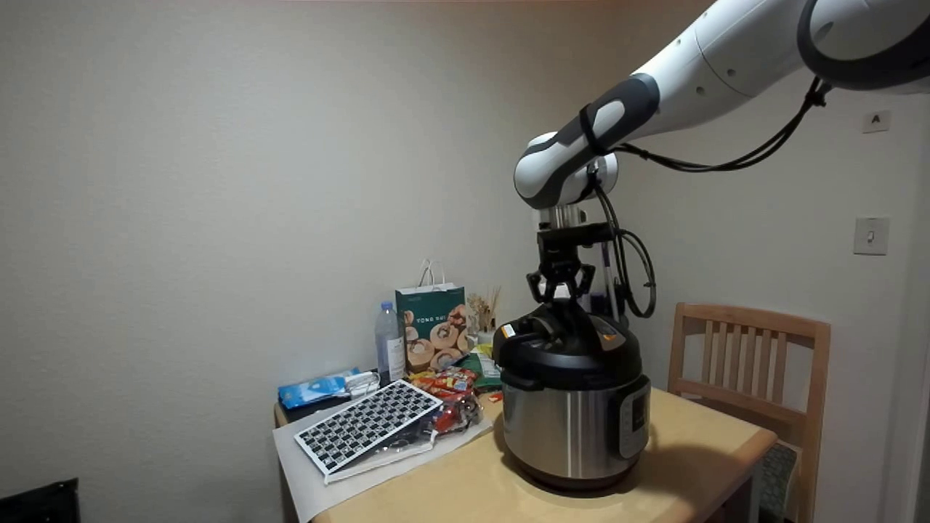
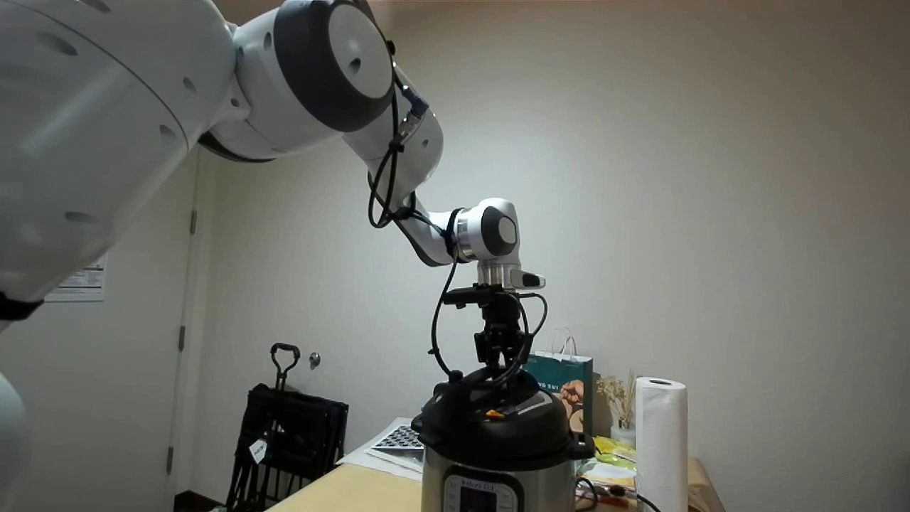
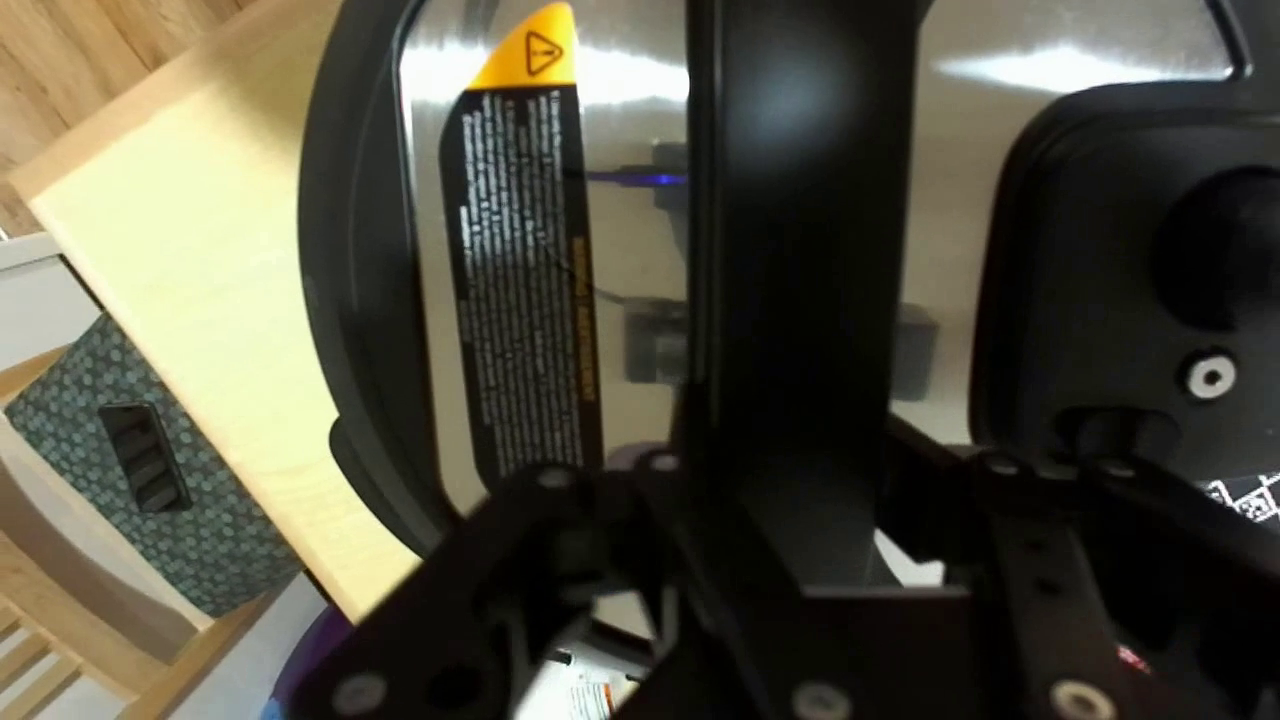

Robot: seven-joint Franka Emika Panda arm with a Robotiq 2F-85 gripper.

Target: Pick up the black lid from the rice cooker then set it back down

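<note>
The rice cooker (image 1: pixel 574 432) stands on the wooden table, with a steel body and a dark front panel; its body also shows in an exterior view (image 2: pixel 441 491). The black lid (image 1: pixel 567 359) covers its top in both exterior views (image 2: pixel 498 434), with no clear gap seen under it. In the wrist view the lid's raised black handle (image 3: pixel 805 200) runs between my fingers, beside a warning label (image 3: pixel 525 270). My gripper (image 1: pixel 561 296) points down over the lid. Its fingers (image 3: pixel 790 425) are on both sides of the handle and are opening. The fingertips are dark.
A green paper bag (image 1: pixel 432 327), a bottle (image 1: pixel 390 341), snack packets (image 1: pixel 450 381) and a black-and-white checkered board (image 1: pixel 369 425) lie near the cooker. A paper towel roll (image 2: pixel 661 444) stands beside it. A wooden chair (image 1: pixel 752 363) is at the table's edge.
</note>
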